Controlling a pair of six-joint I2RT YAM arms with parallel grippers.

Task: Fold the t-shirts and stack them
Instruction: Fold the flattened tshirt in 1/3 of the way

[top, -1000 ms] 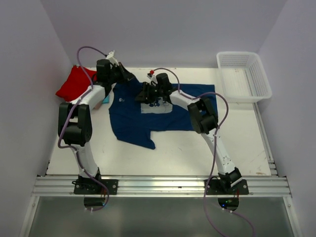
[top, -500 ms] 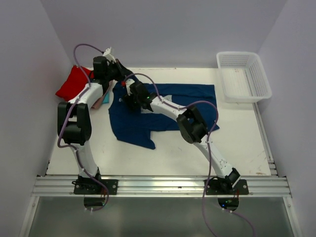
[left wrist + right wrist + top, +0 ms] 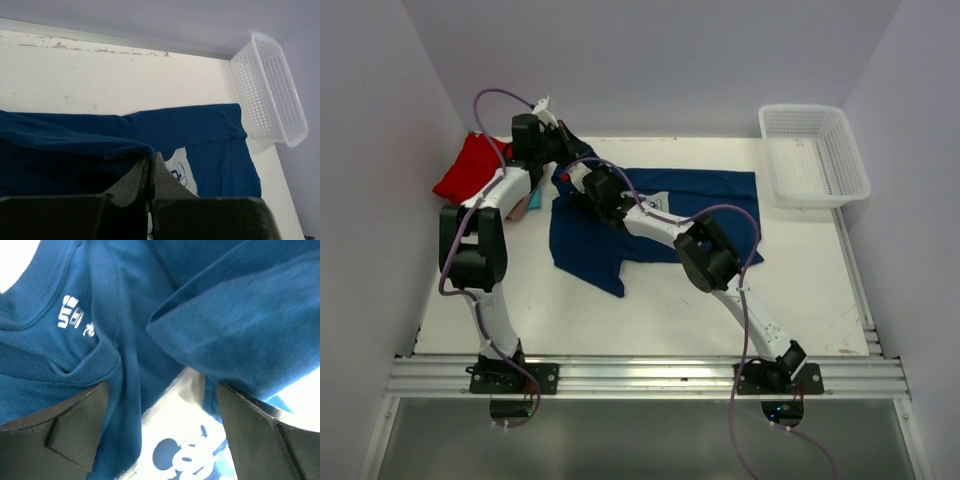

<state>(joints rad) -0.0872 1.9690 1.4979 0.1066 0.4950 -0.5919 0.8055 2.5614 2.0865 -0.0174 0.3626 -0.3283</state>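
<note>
My right gripper (image 3: 161, 412) has turned above the navy t-shirt's collar and spread its jaws, empty now. Left gripper (image 3: 150, 169) still pinches the shirt's far-left edge beside the red tee (image 3: 468, 168), so I reckon this fold is only half done

On the white table (image 3: 670, 310) a navy t-shirt (image 3: 578, 250) lies spread. A red t-shirt (image 3: 470, 165) sits far left, a white basket (image 3: 820, 198) far right.

The left arm (image 3: 506, 190) hides most of the teal shirt (image 3: 534, 199) and part of the red shirt (image 3: 468, 168); the right wrist view's bottom edge cuts off the print (image 3: 182, 452) on the navy shirt (image 3: 240, 315).
</note>
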